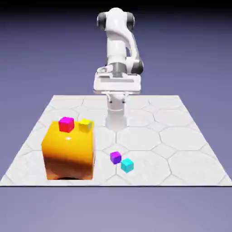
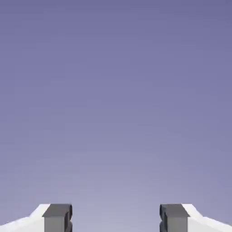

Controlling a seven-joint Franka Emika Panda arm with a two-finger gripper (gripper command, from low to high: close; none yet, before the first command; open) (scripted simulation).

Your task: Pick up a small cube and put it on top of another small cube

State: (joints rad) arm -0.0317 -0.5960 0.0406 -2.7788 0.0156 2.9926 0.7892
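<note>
While your arm (image 1: pixel 118 45) stands at the far side of the counter (image 1: pixel 190 154), your end effector (image 2: pixel 116 218) is spread wide, with only blue-violet backdrop (image 2: pixel 116 99) between its tips, so you hold nothing. On the counter, the big orange block (image 1: pixel 69 152) sits toward the exterior view's left, near the front edge, with a red-and-magenta cube (image 1: pixel 66 124) and a yellow cube (image 1: pixel 85 125) on top. You have bare tiles over the exterior view's right side. Your cyan cube (image 1: pixel 127 165) lies near the front edge, just beside the purple cube (image 1: pixel 116 157), right of the block.
</note>
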